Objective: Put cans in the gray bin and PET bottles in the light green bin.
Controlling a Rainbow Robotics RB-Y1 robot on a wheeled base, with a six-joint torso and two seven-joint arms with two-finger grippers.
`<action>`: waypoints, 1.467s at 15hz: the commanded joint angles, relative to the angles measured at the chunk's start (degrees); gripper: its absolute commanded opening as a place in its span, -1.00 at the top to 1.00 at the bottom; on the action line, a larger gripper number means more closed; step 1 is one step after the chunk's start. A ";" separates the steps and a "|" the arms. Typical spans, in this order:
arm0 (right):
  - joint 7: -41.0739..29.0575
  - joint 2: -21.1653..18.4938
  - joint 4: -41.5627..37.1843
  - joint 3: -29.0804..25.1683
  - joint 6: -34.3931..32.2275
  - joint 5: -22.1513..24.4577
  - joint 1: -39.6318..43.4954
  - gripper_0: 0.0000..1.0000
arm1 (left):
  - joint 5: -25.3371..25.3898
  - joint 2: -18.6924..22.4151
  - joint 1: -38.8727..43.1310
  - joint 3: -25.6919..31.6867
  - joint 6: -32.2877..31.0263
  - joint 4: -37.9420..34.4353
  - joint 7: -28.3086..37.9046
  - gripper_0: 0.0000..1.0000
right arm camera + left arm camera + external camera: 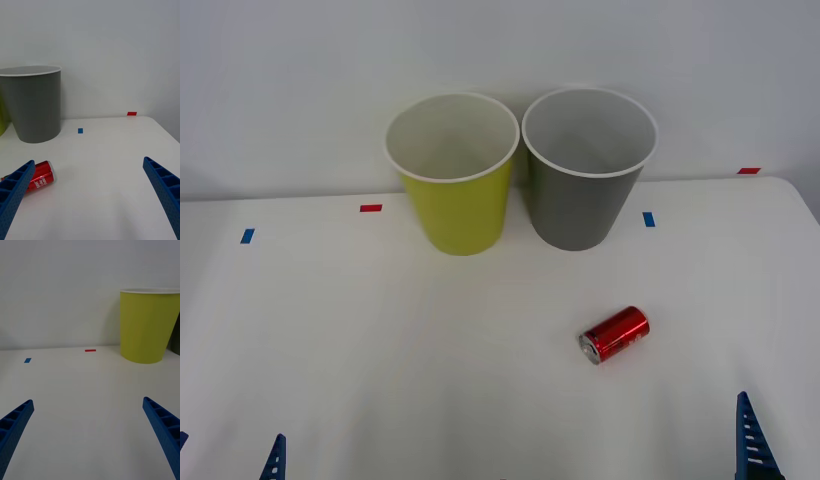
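1. Front view, far left: blue tape mark (247, 236) and red tape mark (370, 208) stuck flat on the white table (380, 360).
2. Near left corner: left gripper (88, 427), blue ribbed fingers (15, 427) spread wide apart, grasping nothing, high over bare table.
3. Far side, left of centre: light green bin (456, 180), upright, pale inside, white rim; seen from the left wrist beyond the spread fingers, well apart from them.
4. Just right of it: gray bin (584, 170), upright, rims close together, whether touching cannot be told.
5. Right of the gray bin: a second blue tape mark (648, 219); farther right at the far edge, another red tape mark (748, 171).
6. Nearer than the gray bin, right of centre: red can (615, 334), lying on its side on the table, silver end toward the near left, apart from both bins.
7. Near right corner: right gripper (88, 187), fingers (165, 187) released and wide apart, holding nothing; can (41, 180) beside and partly behind one finger, not between the two.
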 commanded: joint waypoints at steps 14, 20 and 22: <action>0.00 0.00 0.00 0.00 0.00 0.00 0.00 -1.00 | 0.00 0.00 0.00 0.00 0.00 0.00 0.00 -1.00; 0.00 0.00 0.00 0.00 0.00 0.00 0.00 -1.00 | 0.00 0.00 0.00 0.00 0.00 0.00 0.00 -1.00; 0.00 0.00 0.00 0.00 0.00 0.00 0.00 -1.00 | 0.00 0.00 0.00 0.00 0.00 0.00 0.00 -1.00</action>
